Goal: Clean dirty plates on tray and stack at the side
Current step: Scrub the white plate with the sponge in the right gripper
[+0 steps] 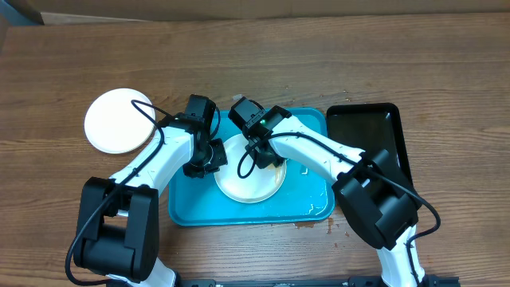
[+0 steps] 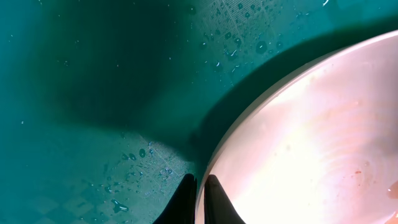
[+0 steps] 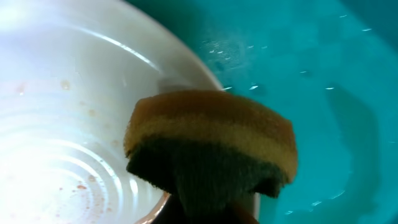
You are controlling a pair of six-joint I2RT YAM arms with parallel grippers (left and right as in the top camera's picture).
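- One round white plate [image 1: 118,121] on the brown wooden table [image 1: 319,56], just to the left of the large turquoise plastic tray [image 1: 311,203], looking clean: judged done.
- Second round white plate [image 1: 249,185] in the middle of that tray, flecked with faint reddish specks: judged mid-clean.
- Left gripper [image 2: 200,200] pinching this plate's rim, fingers pressed close on it.
- Right gripper [image 1: 260,153] clamped on a yellow sponge with dark green scouring face [image 3: 211,140], at the plate's rim.
- Probably left to do: finish wiping, then stack at the side; no third plate clearly visible.
- Narrow black tray [image 1: 370,131] just right of the turquoise one.
- No brand, label or writing readable.
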